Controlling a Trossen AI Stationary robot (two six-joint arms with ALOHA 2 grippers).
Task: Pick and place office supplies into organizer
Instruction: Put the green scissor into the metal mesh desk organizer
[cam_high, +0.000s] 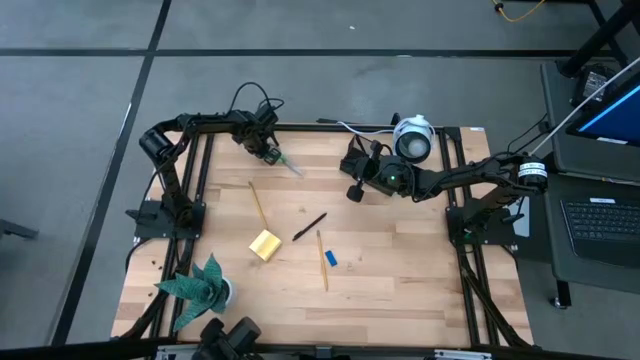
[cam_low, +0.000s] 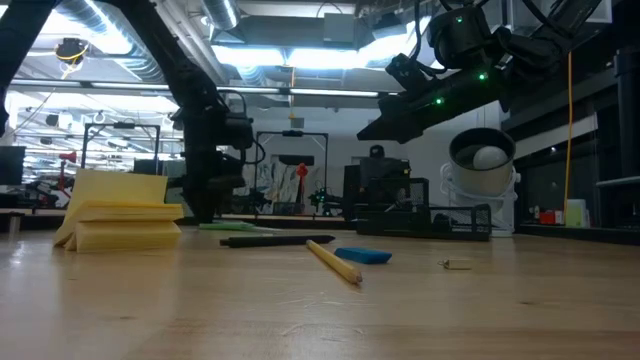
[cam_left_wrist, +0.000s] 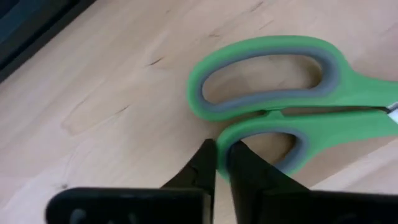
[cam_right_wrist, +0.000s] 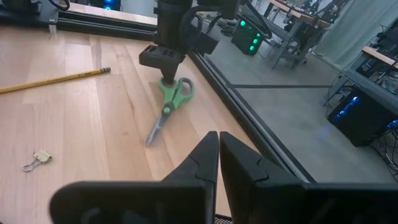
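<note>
Now the left gripper is down at the far left edge of the wooden surface, jaws pinched on a handle ring of the green-handled scissors. Farther right, the right gripper hangs with jaws clenched on nothing.

Scissors lie behind the pad — pen between.

arms: two dark, jointed, matte black links
left arm: black, with loose black cables looping above the wrist
right arm: black, a silver ring at its elbow
lights: small green lamps glow on the right arm's wrist
left hand: two black wedge-shaped fingers, tapering to points
right hand: the same black tapered fingers on a black crossbar
</note>
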